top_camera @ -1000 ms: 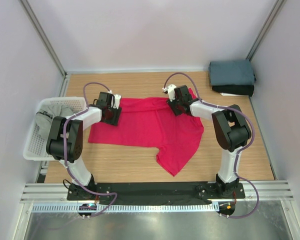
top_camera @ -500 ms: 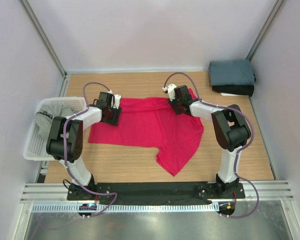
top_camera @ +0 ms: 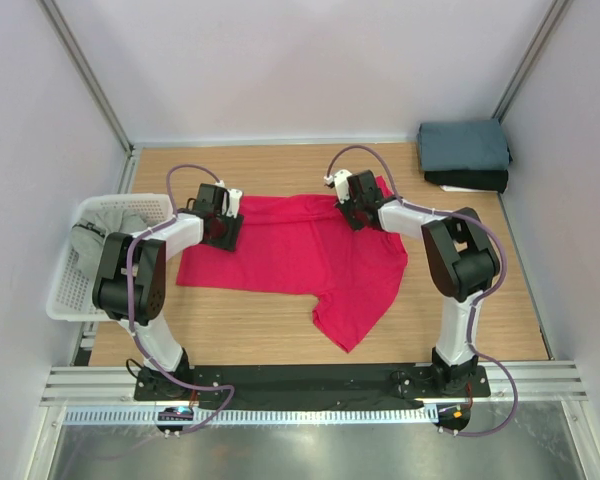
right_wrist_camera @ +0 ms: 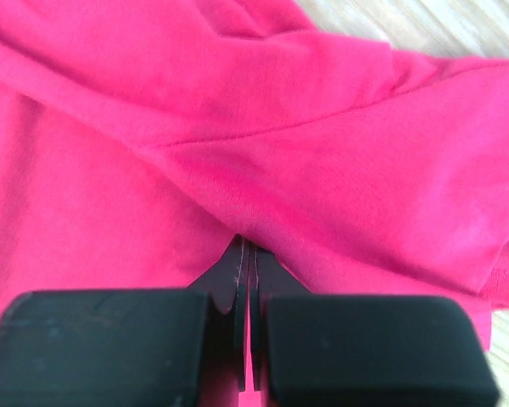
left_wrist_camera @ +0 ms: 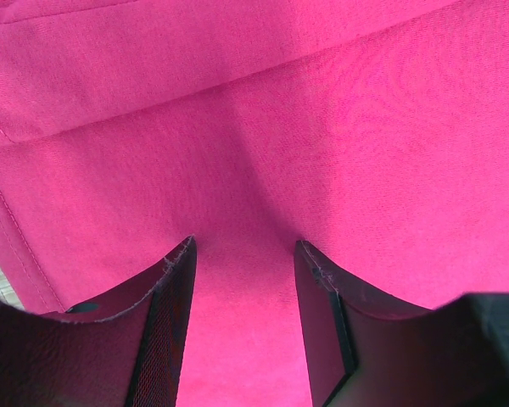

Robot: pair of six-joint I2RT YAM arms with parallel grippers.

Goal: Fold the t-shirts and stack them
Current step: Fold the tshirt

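Two grippers sit on the upper edge of the crimson t-shirt (top_camera: 300, 250), which lies spread across the middle of the wooden table (top_camera: 260, 330) in the top view, with one part hanging toward the lower centre. The left gripper (left_wrist_camera: 244, 246) rests at the shirt's upper left. Its fingers (left_wrist_camera: 165, 314) stand apart, and flat red cloth fills the gap between them. The right gripper (right_wrist_camera: 246, 246) is at the upper right of the shirt, jaws pressed together and pinching a raised fold of the red fabric. At the upper right corner, a folded slate-blue t-shirt (top_camera: 463, 145) lies on a folded black t-shirt (top_camera: 470, 181). At the left, a grey t-shirt (top_camera: 105, 228) sits crumpled in a white basket (top_camera: 65, 290).
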